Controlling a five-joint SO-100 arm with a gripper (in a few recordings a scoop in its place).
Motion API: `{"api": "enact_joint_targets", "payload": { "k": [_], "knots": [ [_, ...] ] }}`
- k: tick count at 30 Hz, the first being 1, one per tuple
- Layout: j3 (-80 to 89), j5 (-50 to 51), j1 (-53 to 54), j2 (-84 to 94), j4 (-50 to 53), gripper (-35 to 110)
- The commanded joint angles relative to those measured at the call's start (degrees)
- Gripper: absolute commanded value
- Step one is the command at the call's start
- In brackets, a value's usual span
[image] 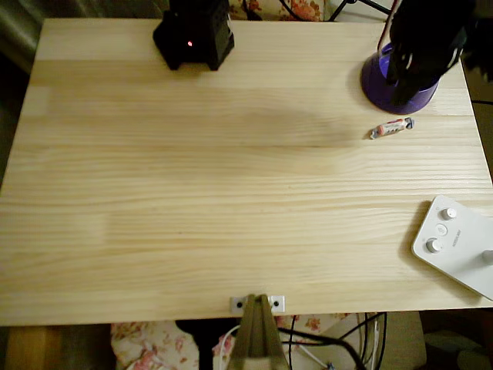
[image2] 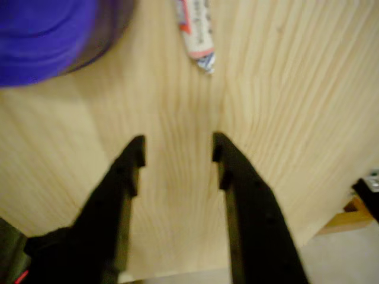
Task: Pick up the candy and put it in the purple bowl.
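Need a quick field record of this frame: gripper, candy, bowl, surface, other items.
gripper: gripper open, nothing between the fingers, above bare wood
candy: candy lying flat on the table, beside the bowl, not in it; in the wrist view it lies ahead of the fingertips
bowl: purple bowl at the table's far right corner in the overhead view, partly hidden by the arm
surface: wooden table
other: white device with knobs at the right edge

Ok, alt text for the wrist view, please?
The open black gripper hovers over bare wooden table, holding nothing. Ahead lies the candy, cut off by the top edge, with the purple bowl at upper left.
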Motion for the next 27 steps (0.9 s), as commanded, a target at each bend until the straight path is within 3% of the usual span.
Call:
{"api": "enact_joint_targets", "payload": {
  "k": [1, 14, 27],
  "knots": [
    [-5.36, -0.62, 0.35, 0.35, -1.49, 15],
    [-14.94, -2.02, -1.05, -11.6, -4.83, 15],
    [-18.28, -3.43, 0.18, -17.49, -1.41, 16]
  ]
}}
